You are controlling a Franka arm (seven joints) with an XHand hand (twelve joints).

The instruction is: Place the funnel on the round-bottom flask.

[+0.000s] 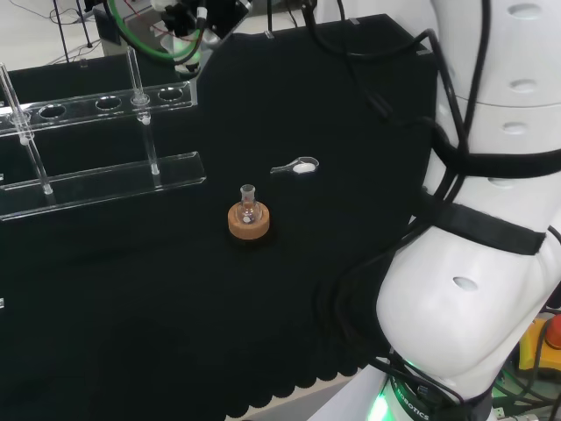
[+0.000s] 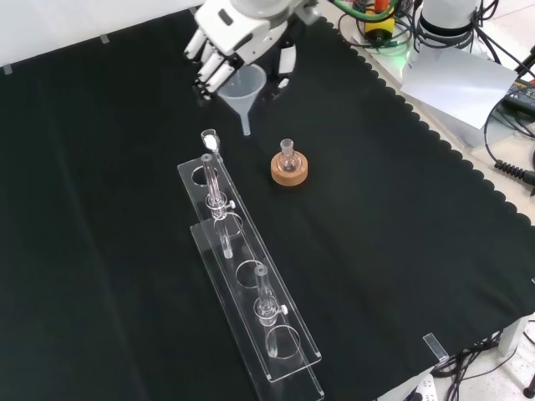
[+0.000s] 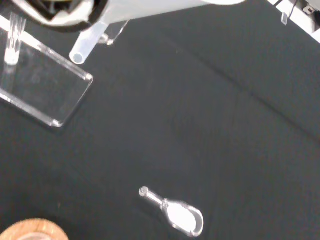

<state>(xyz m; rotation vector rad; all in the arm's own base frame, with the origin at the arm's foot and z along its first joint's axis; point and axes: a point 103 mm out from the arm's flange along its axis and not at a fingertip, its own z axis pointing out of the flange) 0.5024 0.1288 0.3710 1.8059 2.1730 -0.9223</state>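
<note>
A robotics lab set up for chemistry handling. A tabletop (image 2: 100, 209) draped in black cloth carries a clear acrylic test tube rack (image 2: 251, 292) at 7 o'clock in the front view and a small round-bottom flask (image 2: 288, 154) on a cork ring (image 2: 289, 170) near centre. Bundled cables (image 2: 510, 167) and electronics (image 2: 380, 17) sit at 2 o'clock.

The head view looks down from behind the arm. The front view faces it. Both show the cork ring (image 1: 250, 223) (image 2: 289, 168); the wrist view catches only part of it.
</note>
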